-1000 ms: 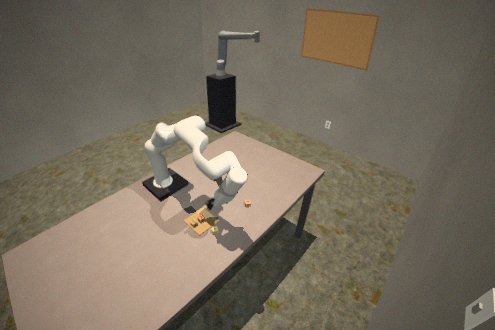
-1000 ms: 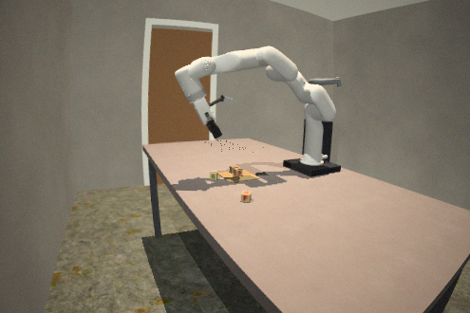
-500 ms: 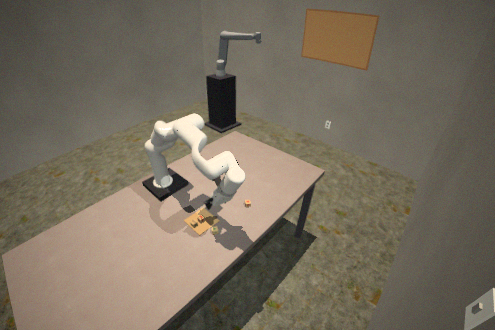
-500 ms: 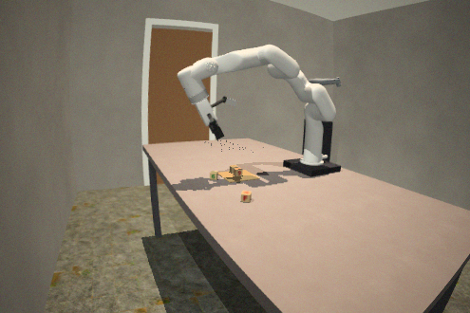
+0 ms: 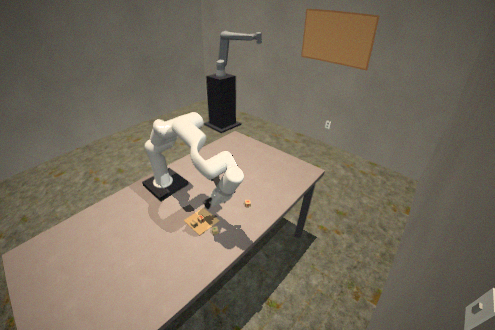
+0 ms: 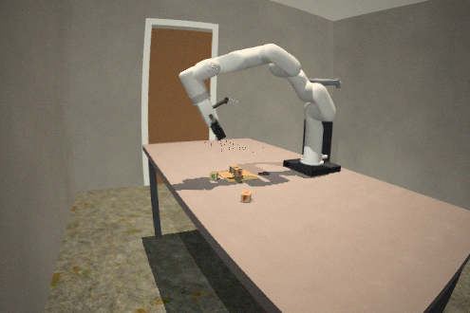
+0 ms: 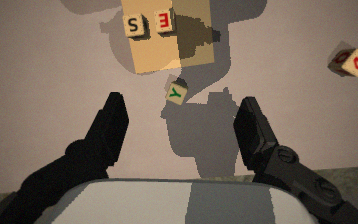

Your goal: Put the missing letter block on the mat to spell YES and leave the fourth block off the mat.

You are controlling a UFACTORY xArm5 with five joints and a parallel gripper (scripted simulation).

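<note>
The mat (image 5: 200,230) (image 6: 252,177) (image 7: 152,59) lies flat on the table. The S block (image 5: 194,224) (image 7: 134,25) and the red E block (image 5: 201,218) (image 6: 238,173) (image 7: 163,21) stand on it side by side, with bare mat beside the E on the side away from the S. The Y block (image 5: 215,230) (image 6: 214,175) (image 7: 176,93) lies off the mat, its green Y on top and turned at an angle. The fourth block (image 5: 248,203) (image 6: 246,196) (image 7: 350,63), with red marks, lies farther off the mat. My gripper (image 5: 209,203) (image 6: 218,138) (image 7: 182,108) is open and empty, well above the table.
The table's outer edge (image 7: 320,172) shows low in the wrist view, beyond the Y block. The arm's shadow falls across part of the mat and the table beside the Y block. The arm's black base (image 5: 175,191) (image 6: 311,168) stands on the opposite side of the mat.
</note>
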